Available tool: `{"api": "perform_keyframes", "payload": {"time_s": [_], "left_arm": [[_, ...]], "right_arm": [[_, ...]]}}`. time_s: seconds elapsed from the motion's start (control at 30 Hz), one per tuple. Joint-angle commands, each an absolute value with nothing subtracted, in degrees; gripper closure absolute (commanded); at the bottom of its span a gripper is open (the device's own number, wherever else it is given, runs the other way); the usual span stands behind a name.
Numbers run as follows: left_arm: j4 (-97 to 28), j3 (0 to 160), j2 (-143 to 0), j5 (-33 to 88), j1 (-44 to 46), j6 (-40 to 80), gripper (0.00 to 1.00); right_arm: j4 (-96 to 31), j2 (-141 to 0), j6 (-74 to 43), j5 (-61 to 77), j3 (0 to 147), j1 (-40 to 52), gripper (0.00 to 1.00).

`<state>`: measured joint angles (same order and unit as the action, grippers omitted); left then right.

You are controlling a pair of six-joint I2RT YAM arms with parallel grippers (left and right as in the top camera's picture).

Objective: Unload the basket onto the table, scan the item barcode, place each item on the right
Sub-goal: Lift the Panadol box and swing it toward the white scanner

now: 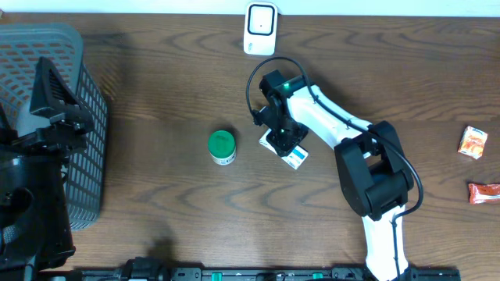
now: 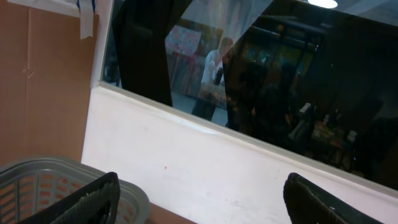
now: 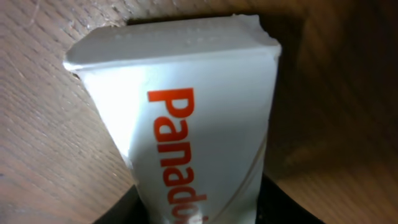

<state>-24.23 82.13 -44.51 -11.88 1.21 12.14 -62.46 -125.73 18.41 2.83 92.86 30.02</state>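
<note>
— How did the right gripper's (image 1: pixel 283 134) jaws stand?
— Pressed against both sides of the white cardboard box with orange lettering (image 3: pixel 186 124), which lay mid-table on the brown wooden table (image 1: pixel 156 94), beside a green-lidded round tub (image 1: pixel 222 146).
— And the left gripper (image 2: pixel 200 186)?
— Spread wide, holding nothing, by the grey plastic mesh basket (image 1: pixel 82 117).

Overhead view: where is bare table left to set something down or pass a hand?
Free: between basket and green-lidded jar; the front strip below the jar; between the right arm and the snack packets. Crowded: centre, where the right gripper meets the white box beside the jar.
</note>
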Motion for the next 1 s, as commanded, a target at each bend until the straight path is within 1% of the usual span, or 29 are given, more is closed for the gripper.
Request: {"api": "perform_keyframes", "payload": {"time_s": [0.0, 0.17, 0.37, 0.5, 0.63, 0.77, 0.97], "left_arm": [[-24.3, 82.0, -44.4, -11.1, 1.0, 11.6, 0.16], [-24.3, 82.0, -44.4, -11.1, 1.0, 11.6, 0.16], [-24.4, 82.0, -44.4, -11.1, 1.0, 11.6, 0.16], [-24.4, 82.0, -44.4, -11.1, 1.0, 11.6, 0.16], [-24.4, 82.0, -44.4, -11.1, 1.0, 11.6, 0.16], [-24.6, 82.0, -44.4, -11.1, 1.0, 11.6, 0.16], [-24.6, 82.0, -44.4, -11.1, 1.0, 11.6, 0.16]], "right_arm": [[-62.5, -126.9, 16.6, 3.1, 92.9, 30.9, 0.65], [-67.3, -126.9, 16.1, 6.6, 97.8, 31.0, 0.67], [-80.0, -126.9, 16.5, 15.2, 109.4, 31.0, 0.66], [-87.2, -126.9, 22.7, 26.6, 114.4, 30.8, 0.65], [-91.0, -126.9, 24.6, 32.4, 115.3, 30.7, 0.64], [-95.0, -126.9, 30.1, 37.4, 115.3, 30.7, 0.64], [-94.7, -126.9, 30.9, 35.4, 115.3, 30.7, 0.66]]}}
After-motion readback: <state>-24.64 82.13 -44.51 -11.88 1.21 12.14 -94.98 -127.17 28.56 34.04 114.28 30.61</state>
